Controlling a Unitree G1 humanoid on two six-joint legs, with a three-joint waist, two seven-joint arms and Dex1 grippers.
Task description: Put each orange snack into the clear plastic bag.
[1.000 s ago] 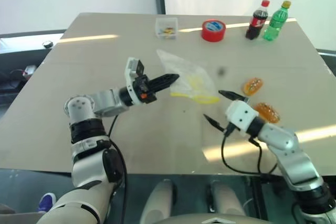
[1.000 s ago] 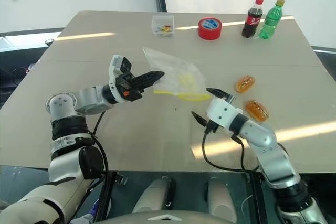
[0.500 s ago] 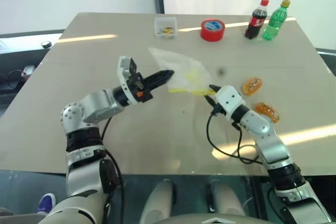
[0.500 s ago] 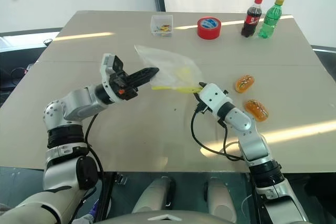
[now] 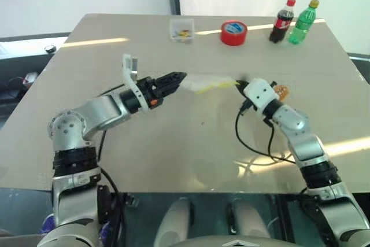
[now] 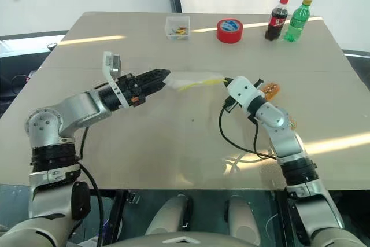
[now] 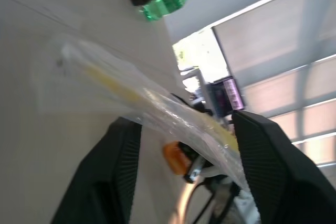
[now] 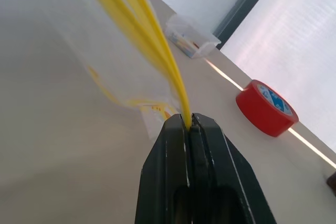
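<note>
The bag is held off the table by the right gripper, stretched level at mid-table. The right gripper is pressed together on the yellow strip at the bag's right end. The left gripper is spread, its fingers either side of the bag's left end, with the film running across the gap; whether any film is touched by them cannot be told.

One snack lies just right of the right gripper, partly hidden behind that wrist; it is also seen as an orange blur under the bag in the left wrist view. The second snack cannot be made out.

Step judged: the mouth is being opened. For a clean result, only one layer of the mouth should be taken by the left fingers, the strip kept pinched by the right, and the two drawn apart gently so the film is not torn or slipped. The opening should be turned toward the snack side.
</note>
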